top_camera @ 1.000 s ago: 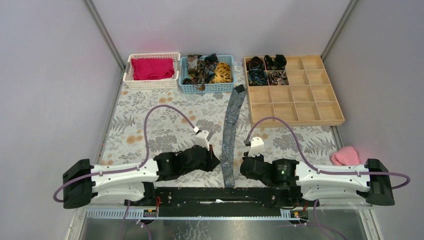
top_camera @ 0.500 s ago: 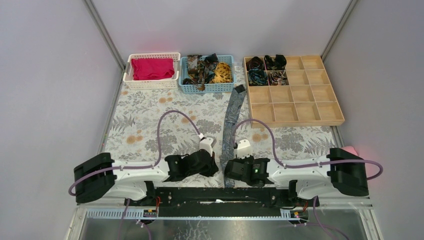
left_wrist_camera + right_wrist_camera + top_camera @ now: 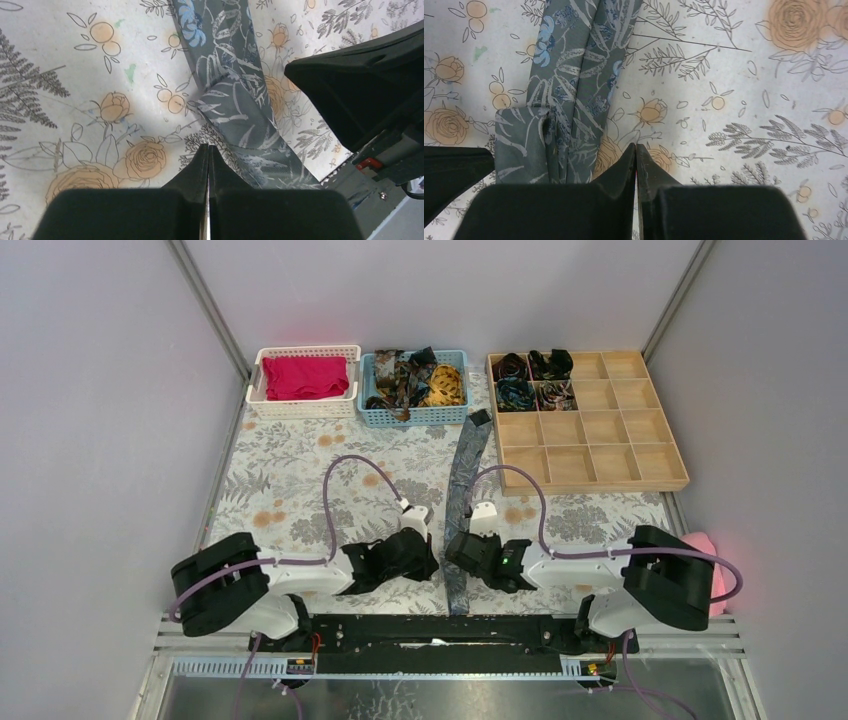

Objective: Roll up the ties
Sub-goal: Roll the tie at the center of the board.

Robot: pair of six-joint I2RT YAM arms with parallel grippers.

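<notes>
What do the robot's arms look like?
Both the left arm and right arm have white tube-like links and chunky black joints. The left gripper and right gripper are black, with two pointed fingers each. A purple cable loops from each wrist, and a tiny green light glows on the right arm.

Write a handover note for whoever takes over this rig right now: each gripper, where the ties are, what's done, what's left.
Left gripper: shut, empty, beside the near end of the grey tie.
Right gripper: shut, empty, on that end's other side.
The grey tie lies flat on the tablecloth, its near end folded over, not yet rolled.
Done: four rolled ties sit in the far-left compartments of the wooden tray.
Left: roll the grey tie, then the loose ties in the blue basket.
</notes>
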